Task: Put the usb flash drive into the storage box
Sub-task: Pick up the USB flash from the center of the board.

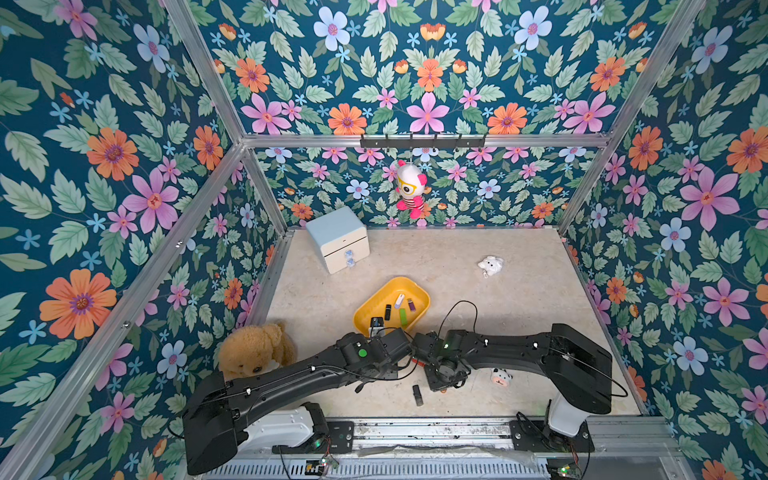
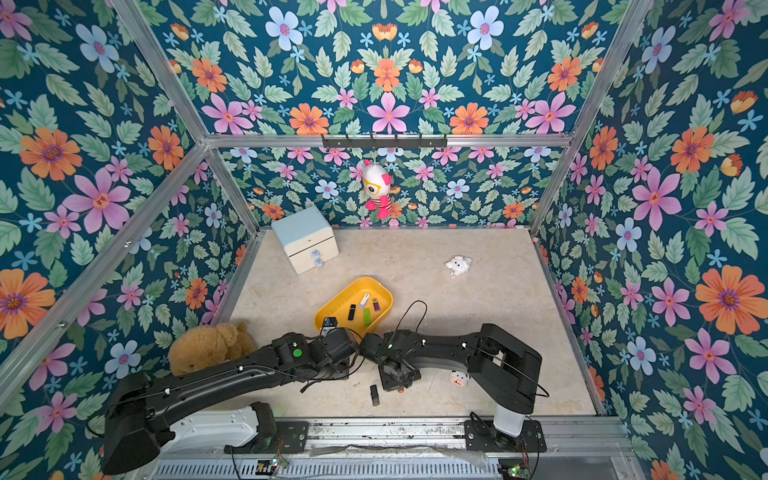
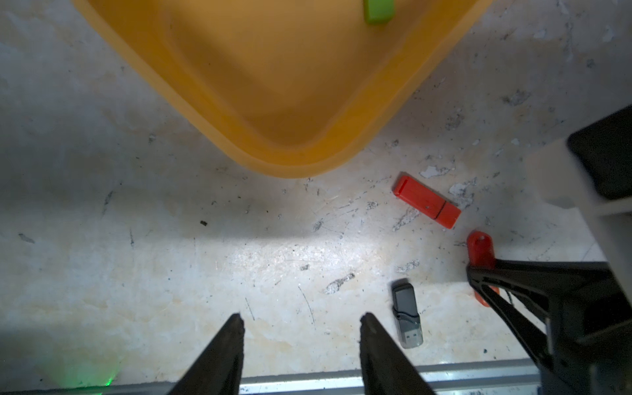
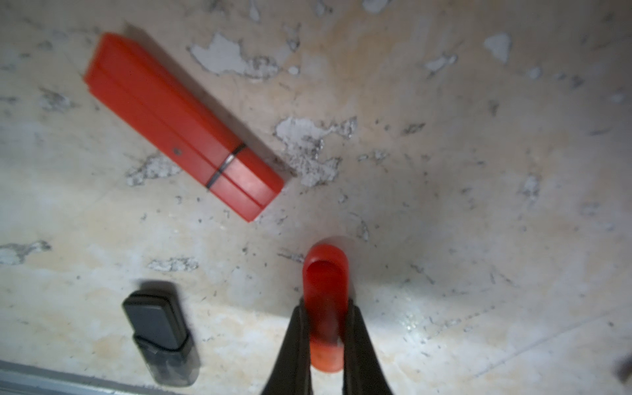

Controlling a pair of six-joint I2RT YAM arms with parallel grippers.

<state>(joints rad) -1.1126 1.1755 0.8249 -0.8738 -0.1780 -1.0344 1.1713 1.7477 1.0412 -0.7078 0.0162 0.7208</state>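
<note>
Right gripper: fingers pinch rounded red flash drive near one end, close to tabletop; may pivot or slip on lifting; rectangular red drive, black drive lie beside; left gripper spread, empty, near enough to collide; yellow storage box just beyond.

The small red plastic usb flash drive, rounded at its tip, sits low at frame centre, pinched between the right hand's black fingers. The shallow yellow plastic storage box, oblong and angled diagonally, rests mid-frame on the tabletop, holding other small drives.
</note>
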